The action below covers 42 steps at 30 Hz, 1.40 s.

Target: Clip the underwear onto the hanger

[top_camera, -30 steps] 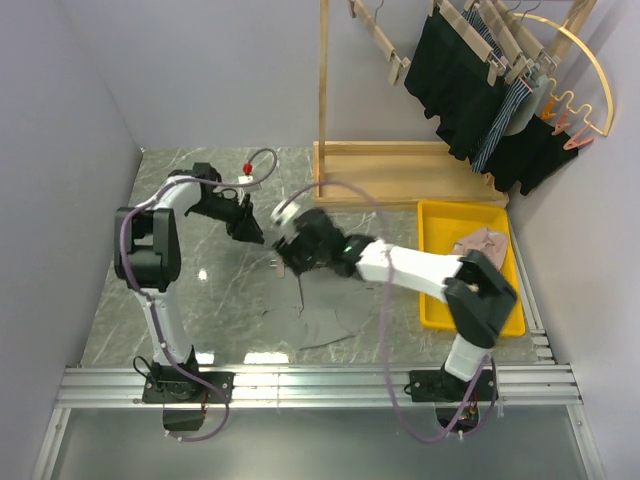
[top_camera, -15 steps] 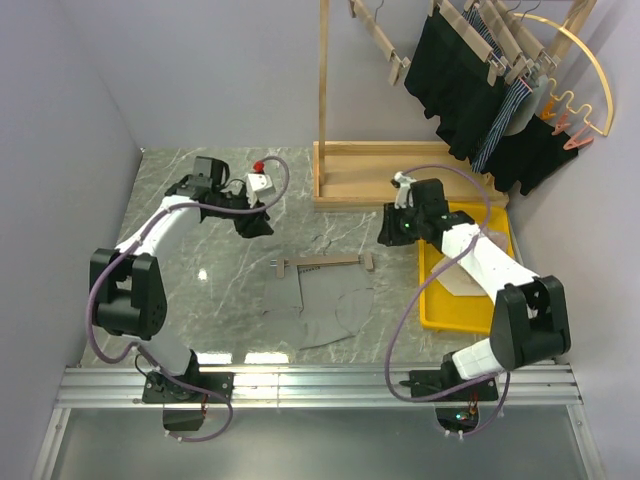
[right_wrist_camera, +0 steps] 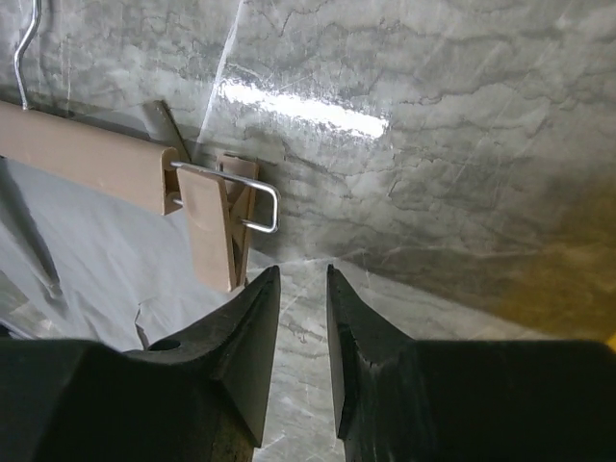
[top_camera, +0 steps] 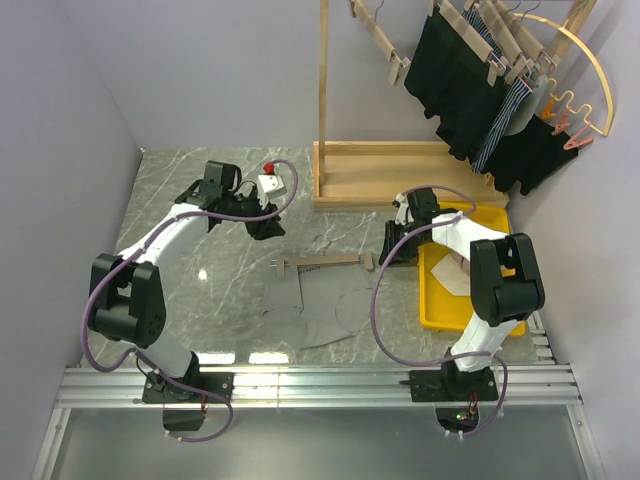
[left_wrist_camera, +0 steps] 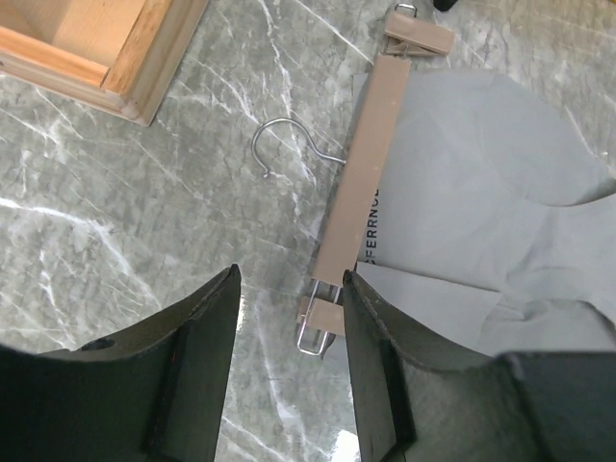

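The pale wooden hanger (top_camera: 322, 263) lies flat on the marble table, with a clip at each end and its hook pointing away. The light grey underwear (top_camera: 325, 305) lies spread on its near side, its top edge along the bar; I cannot tell whether the clips hold it. My left gripper (top_camera: 268, 230) is open and empty, hovering just beyond the hanger's left clip (left_wrist_camera: 320, 320). The left wrist view shows the bar (left_wrist_camera: 358, 192), the hook (left_wrist_camera: 289, 144) and the underwear (left_wrist_camera: 481, 192). My right gripper (top_camera: 392, 252) is narrowly open and empty, beside the right clip (right_wrist_camera: 214, 226).
A wooden rack base (top_camera: 400, 175) with an upright post stands at the back. Black garments (top_camera: 470, 80) and a yellow hoop hanger (top_camera: 590, 70) hang at the upper right. A yellow tray (top_camera: 460, 207) on the right holds a beige-pink garment (top_camera: 480, 243).
My right arm has drawn back from the hanger's left end to the right and come down beside the right clip. My left gripper has shifted right, closer to the hanger's left end.
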{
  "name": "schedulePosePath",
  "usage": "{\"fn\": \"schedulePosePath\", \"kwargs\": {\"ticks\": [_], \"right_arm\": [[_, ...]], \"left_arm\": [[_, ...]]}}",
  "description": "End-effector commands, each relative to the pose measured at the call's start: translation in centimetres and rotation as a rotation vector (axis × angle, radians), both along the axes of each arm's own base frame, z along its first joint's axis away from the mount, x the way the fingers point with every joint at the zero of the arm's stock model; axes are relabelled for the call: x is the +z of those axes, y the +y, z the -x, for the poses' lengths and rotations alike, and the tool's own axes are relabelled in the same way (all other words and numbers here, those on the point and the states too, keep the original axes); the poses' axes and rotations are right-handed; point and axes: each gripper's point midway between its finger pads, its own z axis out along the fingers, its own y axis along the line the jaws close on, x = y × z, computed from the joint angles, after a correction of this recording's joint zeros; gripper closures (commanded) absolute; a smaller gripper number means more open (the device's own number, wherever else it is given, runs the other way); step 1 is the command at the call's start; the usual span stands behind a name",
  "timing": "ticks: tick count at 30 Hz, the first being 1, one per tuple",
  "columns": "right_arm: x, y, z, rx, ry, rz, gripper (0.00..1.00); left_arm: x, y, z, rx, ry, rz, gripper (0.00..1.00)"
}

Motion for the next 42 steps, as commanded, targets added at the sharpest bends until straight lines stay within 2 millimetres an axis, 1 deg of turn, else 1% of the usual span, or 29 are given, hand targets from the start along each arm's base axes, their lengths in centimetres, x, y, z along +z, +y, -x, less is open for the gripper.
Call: {"fn": "schedulePosePath", "kwargs": {"ticks": [1, 4, 12, 18, 28, 35, 37, 42], "right_arm": [[1.2, 0.8, -1.6, -0.009, -0.025, -0.06, 0.67], [0.8, 0.8, -1.7, -0.034, -0.01, -0.085, 0.67], [0.5, 0.8, -2.1, -0.061, -0.001, -0.118, 0.68], [0.5, 0.8, -2.7, -0.075, -0.006, -0.146, 0.68], [-0.7, 1.3, -2.9, -0.079, 0.024, -0.184, 0.69], [-0.6, 1.7, -3.2, -0.089, 0.028, -0.214, 0.7], [-0.3, 1.8, -3.5, -0.088, 0.017, -0.231, 0.69], [-0.3, 2.0, -3.5, -0.093, 0.022, -0.251, 0.66]], "left_arm": [[2.5, -0.4, -0.4, 0.027, -0.049, 0.032, 0.48], [2.9, -0.5, -0.4, 0.025, -0.049, 0.042, 0.48], [2.2, -0.9, -0.7, 0.028, -0.037, 0.04, 0.48], [2.2, -1.2, -1.1, 0.026, -0.034, 0.043, 0.48], [1.8, -1.3, -1.4, 0.037, -0.015, 0.039, 0.48], [1.6, -1.2, -1.4, 0.038, -0.012, 0.03, 0.48], [1.6, -1.2, -1.5, 0.04, -0.006, 0.03, 0.48], [1.4, -1.4, -1.6, 0.04, 0.005, 0.03, 0.48]]}}
